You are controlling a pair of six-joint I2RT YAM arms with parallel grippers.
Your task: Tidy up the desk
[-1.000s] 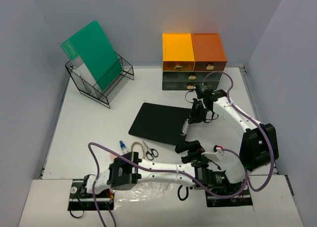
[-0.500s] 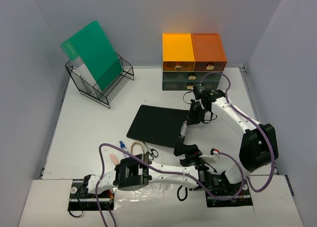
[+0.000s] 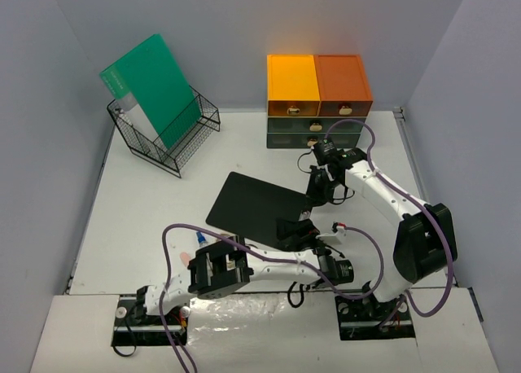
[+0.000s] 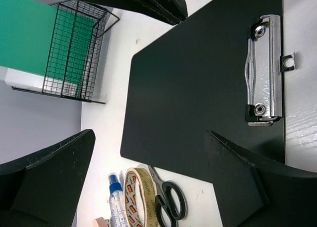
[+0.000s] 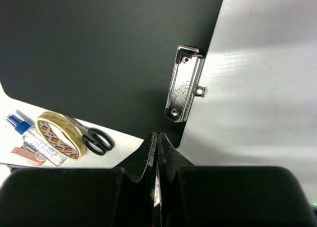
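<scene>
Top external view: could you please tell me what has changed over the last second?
The black rectangular clipboard swung slightly leftward. The left gripper, jaws wide, advanced over its near corner; the right gripper kept its jaws closed. The black wire basket, green folder and orange-topped drawer unit stayed put.

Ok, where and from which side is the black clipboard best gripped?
Probably at its metal clip. The clipboard lies flat on the desk, so its thin edges offer little to pinch, while the clip stands proud at one short end. Come from above, jaws closing across the clip's narrow width.
</scene>
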